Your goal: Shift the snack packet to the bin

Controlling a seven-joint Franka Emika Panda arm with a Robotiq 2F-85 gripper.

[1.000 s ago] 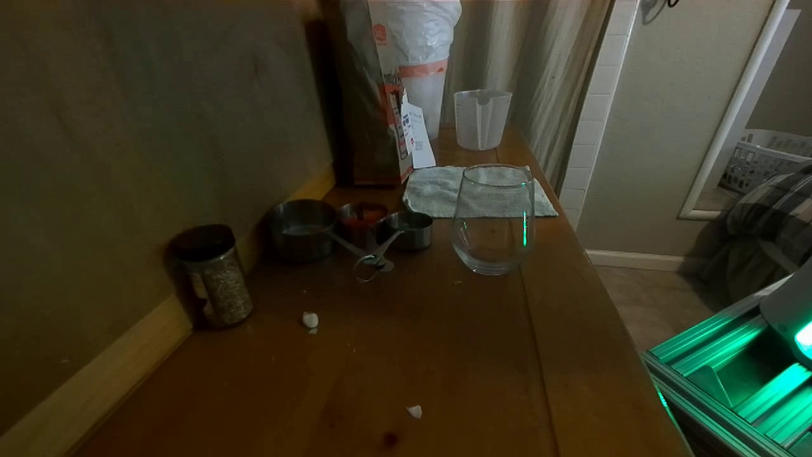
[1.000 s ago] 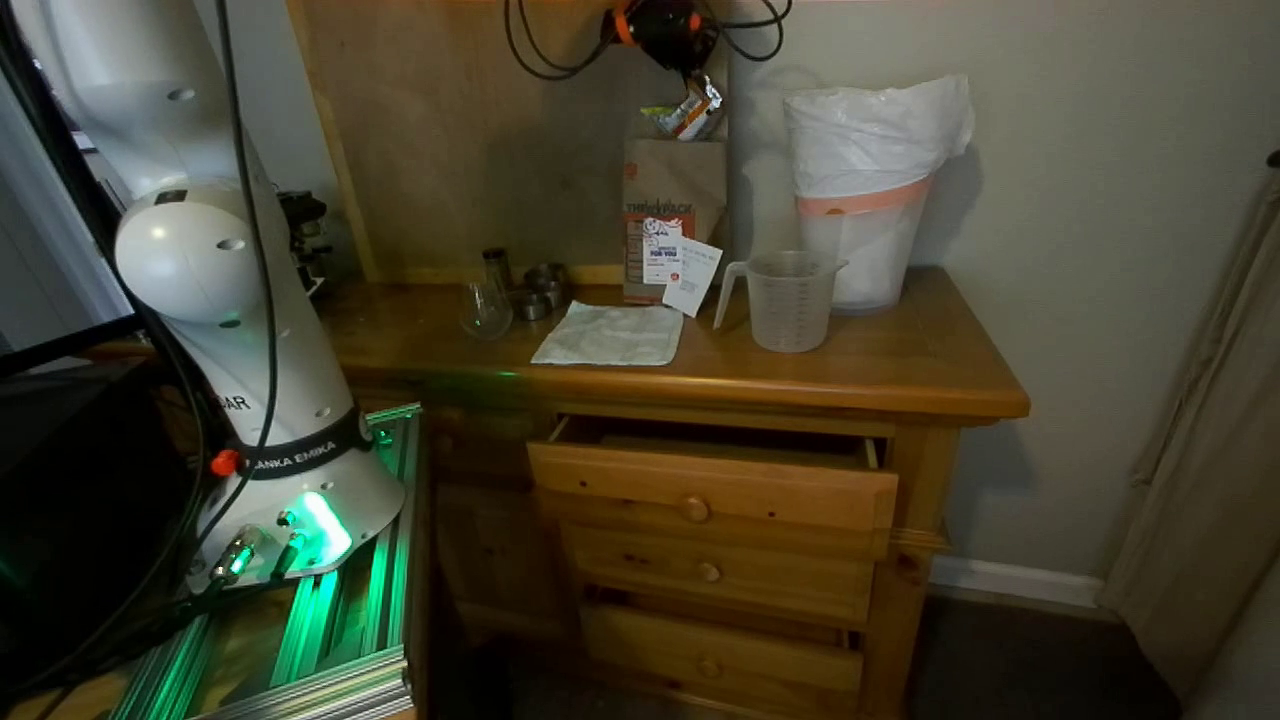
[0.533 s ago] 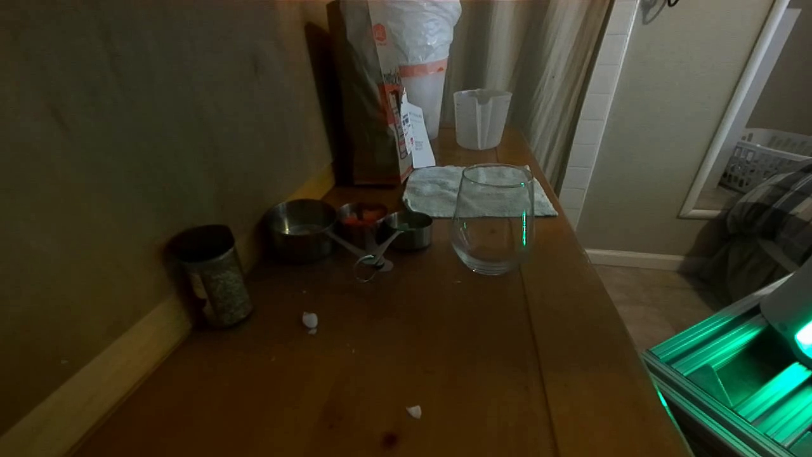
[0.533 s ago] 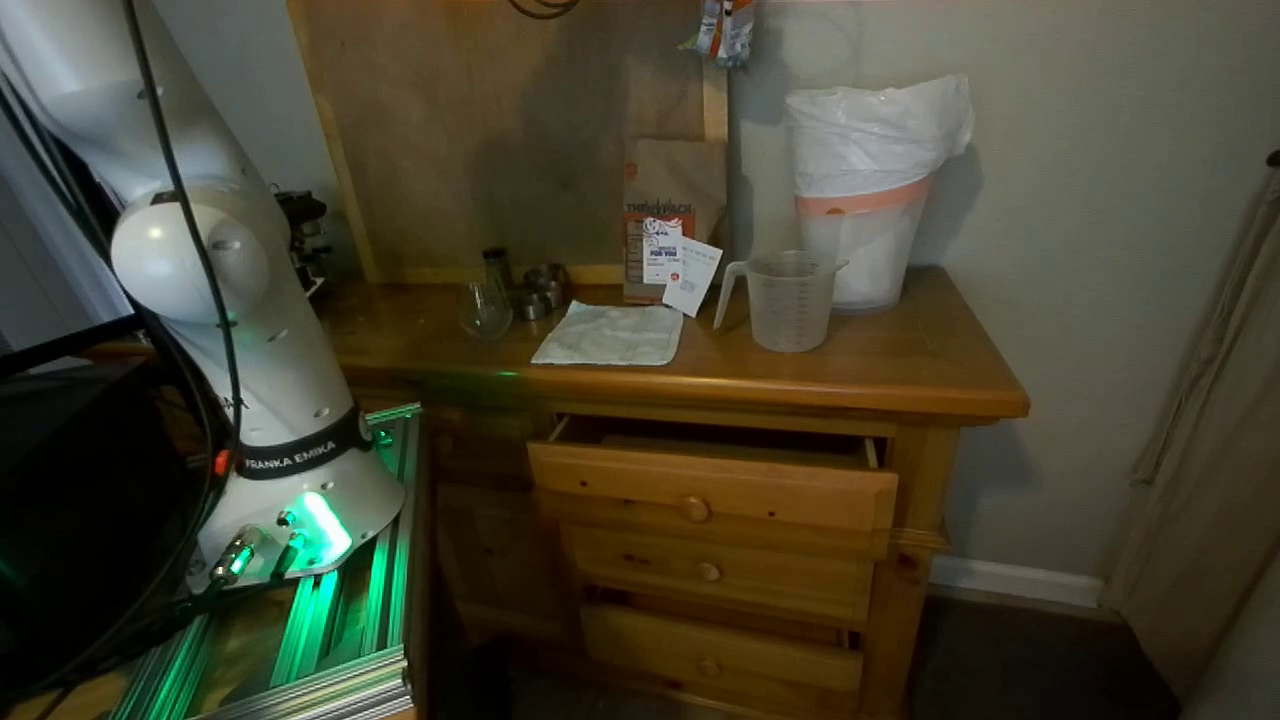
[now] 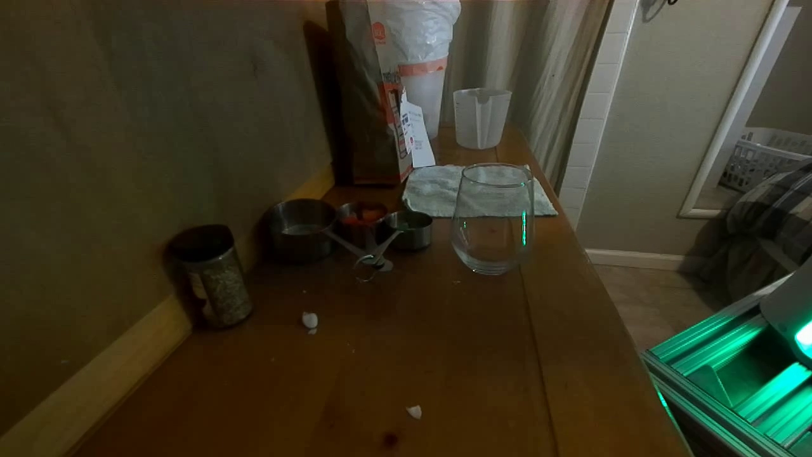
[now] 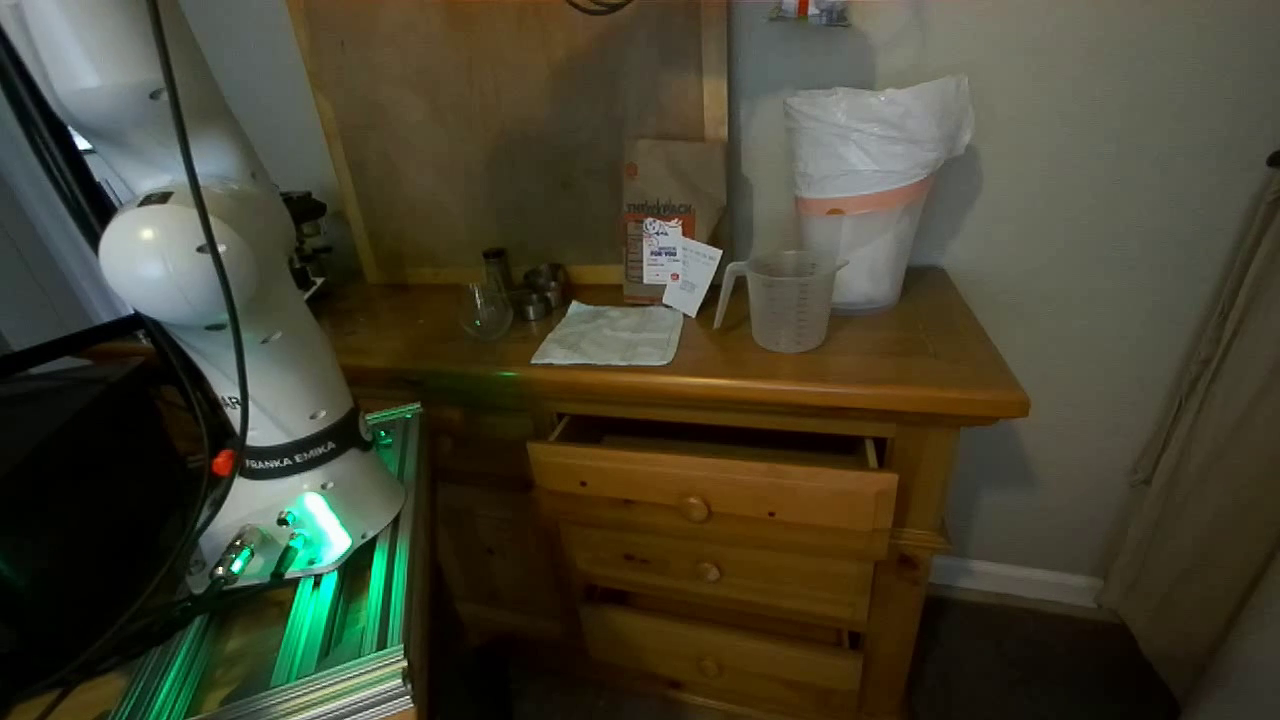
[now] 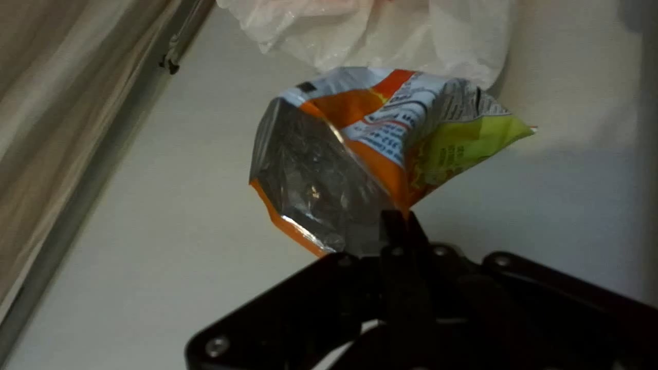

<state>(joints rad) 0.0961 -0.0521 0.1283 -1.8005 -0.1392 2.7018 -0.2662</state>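
Note:
The snack packet (image 7: 380, 118) is a crumpled, open foil wrapper in orange, white and yellow-green with a silver inside. My gripper (image 7: 404, 218) is shut on one edge of it in the wrist view. In an exterior view only the bottom of the packet (image 6: 812, 11) shows at the top edge, above and slightly left of the bin. The bin (image 6: 868, 205) is a translucent container with a white liner bag and an orange band. The bin (image 5: 424, 70) also shows at the back in an exterior view. Its white liner (image 7: 390, 36) lies beyond the packet in the wrist view. The gripper is outside both exterior views.
A brown paper bag (image 6: 675, 180) and a measuring jug (image 6: 790, 300) stand beside the bin on the wooden desk (image 6: 920, 365). A cloth (image 6: 612, 335), a glass (image 5: 493, 222), metal cups (image 5: 303, 231) and a jar (image 5: 216, 279) are further along. The top drawer (image 6: 710, 480) is partly open.
The packet has moved up and to the right in an exterior view, from above the paper bag to above the bin's left side. The gripper has left that view at the top.

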